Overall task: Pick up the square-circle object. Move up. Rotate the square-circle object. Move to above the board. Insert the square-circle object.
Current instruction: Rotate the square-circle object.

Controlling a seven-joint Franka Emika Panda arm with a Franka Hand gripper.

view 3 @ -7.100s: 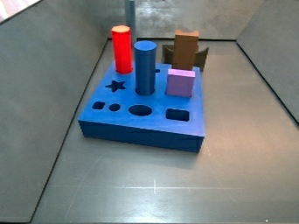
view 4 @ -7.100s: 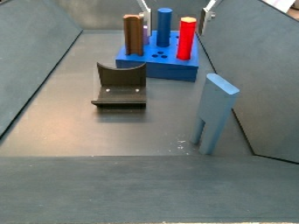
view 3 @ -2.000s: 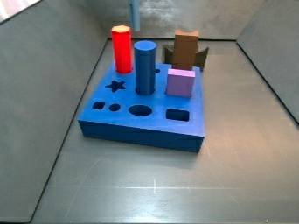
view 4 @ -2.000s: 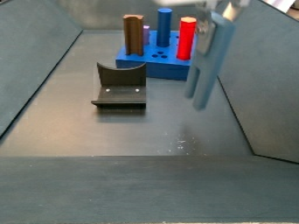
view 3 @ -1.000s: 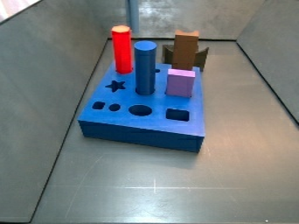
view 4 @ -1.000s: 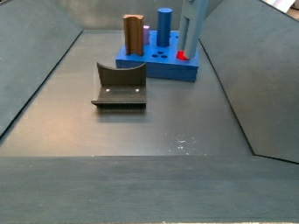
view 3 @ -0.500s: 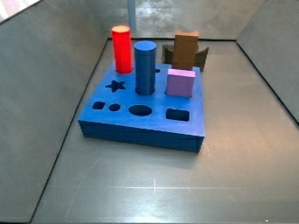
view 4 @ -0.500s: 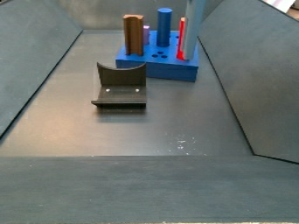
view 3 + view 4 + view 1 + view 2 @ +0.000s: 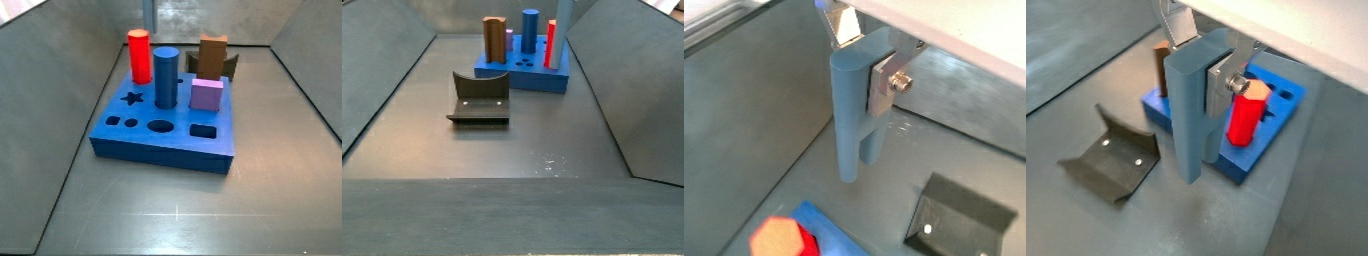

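Note:
In both wrist views my gripper (image 9: pixel 865 60) (image 9: pixel 1204 65) is shut on the square-circle object (image 9: pixel 851 120) (image 9: pixel 1189 120), a long pale blue piece hanging upright between the silver fingers (image 9: pixel 885 82). The blue board (image 9: pixel 167 135) (image 9: pixel 1273 110) lies below and beside it, with free star (image 9: pixel 131 98), circle (image 9: pixel 160 127) and rounded-rectangle (image 9: pixel 203 130) holes. In the side views only the piece shows, at the top edge (image 9: pixel 151 15) and beside the board's right end (image 9: pixel 564 30); the gripper itself is above the frame.
On the board stand a red peg (image 9: pixel 139 55) (image 9: pixel 1247 120), a blue cylinder (image 9: pixel 166 75), a brown block (image 9: pixel 214 55) (image 9: pixel 1162 65) and a pink block (image 9: pixel 206 95). The dark fixture (image 9: pixel 478 97) (image 9: pixel 1113 165) (image 9: pixel 962 215) stands on the floor before the board. Grey walls enclose the floor.
The piece, once standing on the floor at the right, has been lifted and carried back to the board; in the last second it shifted a little farther back and right.

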